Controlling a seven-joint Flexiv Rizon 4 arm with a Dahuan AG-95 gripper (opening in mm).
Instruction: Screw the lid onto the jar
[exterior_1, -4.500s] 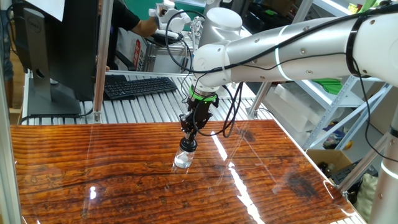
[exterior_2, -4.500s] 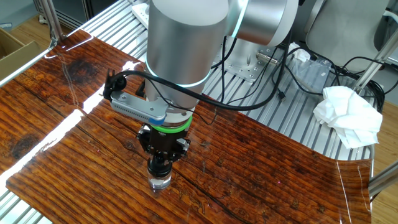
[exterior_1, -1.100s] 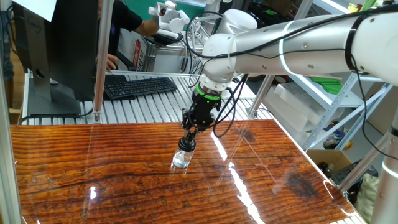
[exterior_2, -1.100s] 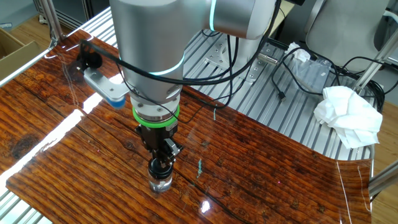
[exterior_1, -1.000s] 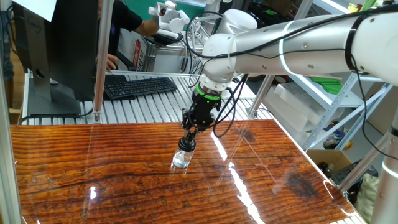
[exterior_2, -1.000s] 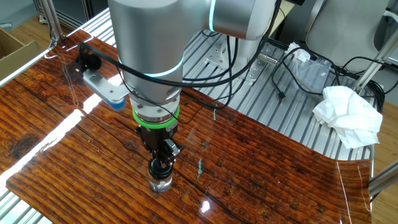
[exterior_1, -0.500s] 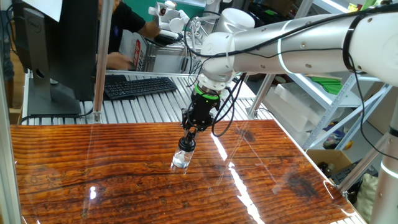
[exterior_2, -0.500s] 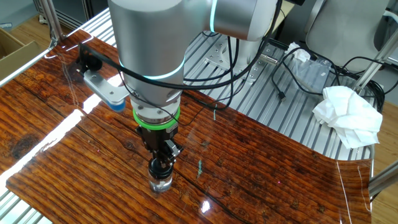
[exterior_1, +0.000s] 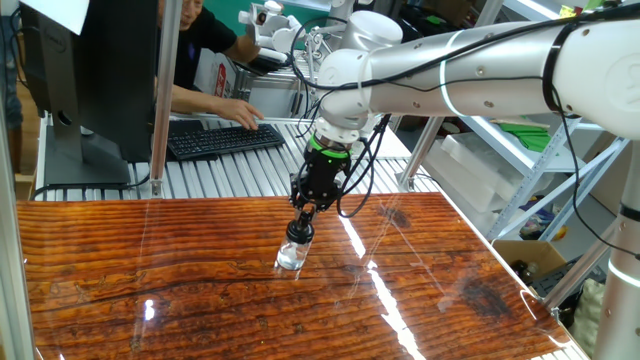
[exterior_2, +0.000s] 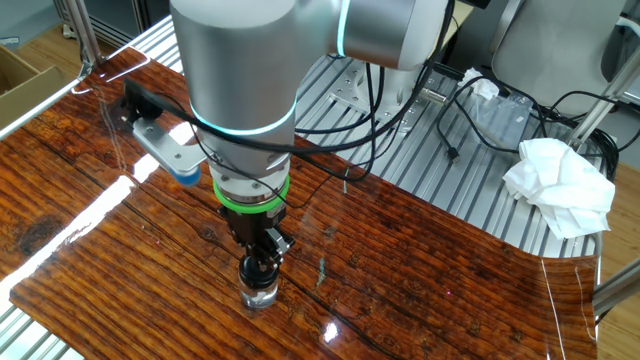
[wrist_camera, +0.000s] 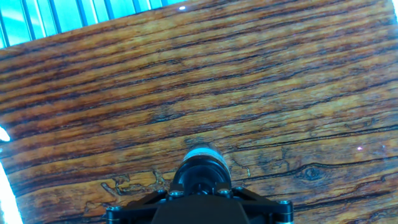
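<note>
The small clear jar (exterior_1: 292, 257) stands upright on the wooden table (exterior_1: 150, 290); it also shows in the other fixed view (exterior_2: 259, 294). The dark lid (exterior_1: 300, 232) sits on the jar's mouth, and it shows in the other fixed view (exterior_2: 257, 266) and in the hand view (wrist_camera: 201, 172). My gripper (exterior_1: 302, 226) points straight down and is shut on the lid, seen also in the other fixed view (exterior_2: 260, 262). In the hand view the gripper (wrist_camera: 199, 186) hides most of the jar below the lid.
A metal roller surface (exterior_1: 230, 170) borders the table at the back, with a keyboard (exterior_1: 222, 138) and a person's hand on it. A crumpled white cloth (exterior_2: 558, 186) and cables (exterior_2: 470, 110) lie off the table's far side. A monitor (exterior_1: 80, 90) stands at the left.
My wrist has turned about its vertical axis while staying shut on the lid over the jar; the side-mounted camera bracket has swung round. The person's hand has moved onto the keyboard.
</note>
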